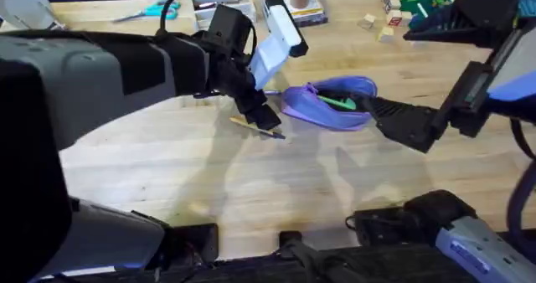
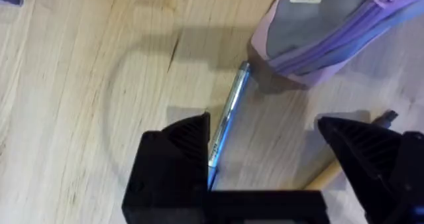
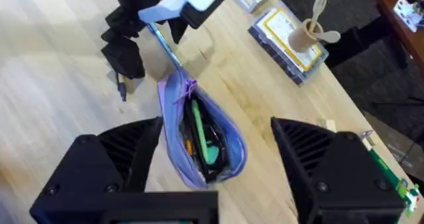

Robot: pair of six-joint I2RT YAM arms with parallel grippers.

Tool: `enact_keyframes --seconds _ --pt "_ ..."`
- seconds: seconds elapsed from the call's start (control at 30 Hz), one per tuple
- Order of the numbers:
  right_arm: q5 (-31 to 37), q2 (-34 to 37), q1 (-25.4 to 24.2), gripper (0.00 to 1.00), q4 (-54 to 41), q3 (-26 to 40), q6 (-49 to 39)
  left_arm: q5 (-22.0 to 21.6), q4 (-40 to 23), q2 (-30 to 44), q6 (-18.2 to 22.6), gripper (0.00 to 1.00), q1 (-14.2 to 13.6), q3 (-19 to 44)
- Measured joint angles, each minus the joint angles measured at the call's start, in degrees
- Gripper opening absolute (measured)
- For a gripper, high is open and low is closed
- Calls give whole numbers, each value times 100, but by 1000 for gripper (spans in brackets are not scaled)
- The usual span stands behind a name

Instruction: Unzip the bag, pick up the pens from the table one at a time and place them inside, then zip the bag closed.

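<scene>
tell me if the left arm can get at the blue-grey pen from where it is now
Probably yes. The left gripper is open just above the table, and the blue-grey pen lies bare beside its left finger. Only the pen's far tip touches the bag, so nothing blocks a grasp.

Left arm reaches forward, its gripper angled down at the table, jaws spread; right gripper extends leftward — jaws wide apart.
</scene>
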Motion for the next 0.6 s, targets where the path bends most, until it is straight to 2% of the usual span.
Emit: enact_keyframes --seconds 0.33,0.6 --pt "-58 0 0 997 0 0 0 -260 121 9 -125 991 23 156" --pt "-95 0 0 998 0 0 0 -248 -85 303 -186 991 251 242"
